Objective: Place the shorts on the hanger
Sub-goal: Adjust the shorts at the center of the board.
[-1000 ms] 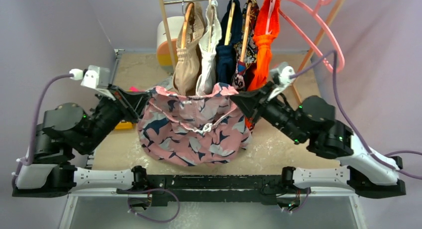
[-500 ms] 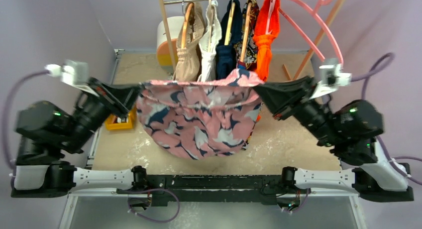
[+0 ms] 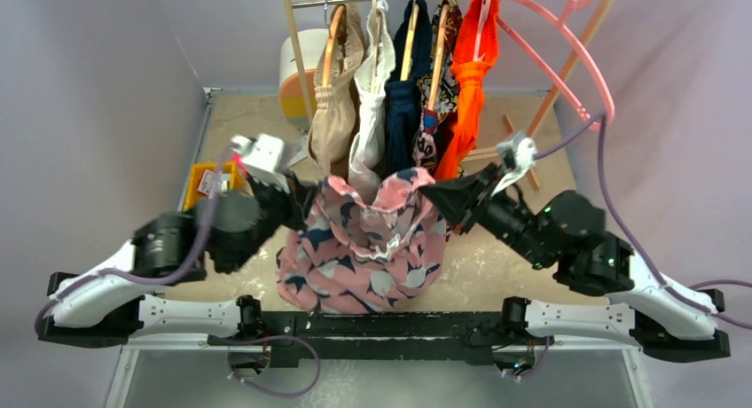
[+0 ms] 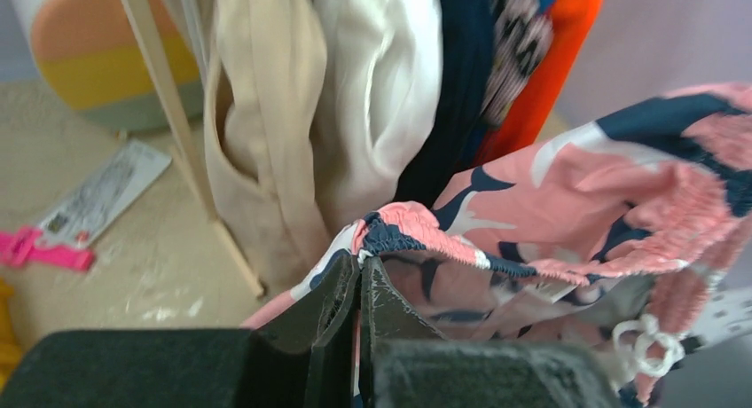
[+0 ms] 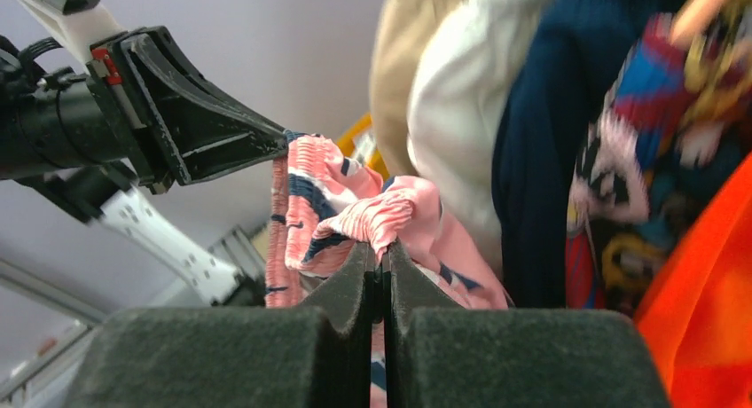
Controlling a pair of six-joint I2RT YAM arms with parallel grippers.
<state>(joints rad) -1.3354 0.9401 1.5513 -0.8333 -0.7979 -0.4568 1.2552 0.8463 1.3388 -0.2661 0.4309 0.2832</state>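
The pink shorts [image 3: 368, 239] with navy-and-white swirls hang bunched between my two grippers above the table. My left gripper [image 3: 306, 204] is shut on the left end of the gathered waistband [image 4: 417, 235], its jaws pressed together on the fabric. Across from it, my right gripper [image 3: 430, 193] is shut on the other end of the waistband [image 5: 390, 217]. The large pink hanger [image 3: 576, 49] hangs by its hook from the rail at the upper right, apart from both grippers.
A wooden rack [image 3: 297, 44] at the back carries a beige [image 3: 335, 106], a white [image 3: 371, 98], a navy [image 3: 403, 98], a multicoloured [image 3: 436, 98] and an orange garment [image 3: 468, 89]. A striped cylinder [image 3: 297, 66] stands behind it. A yellow box [image 3: 206, 182] lies at the left.
Both grippers have swung inward toward each other, so the shorts went from stretched wide to bunched and folded in the middle. The left arm moved right and forward.
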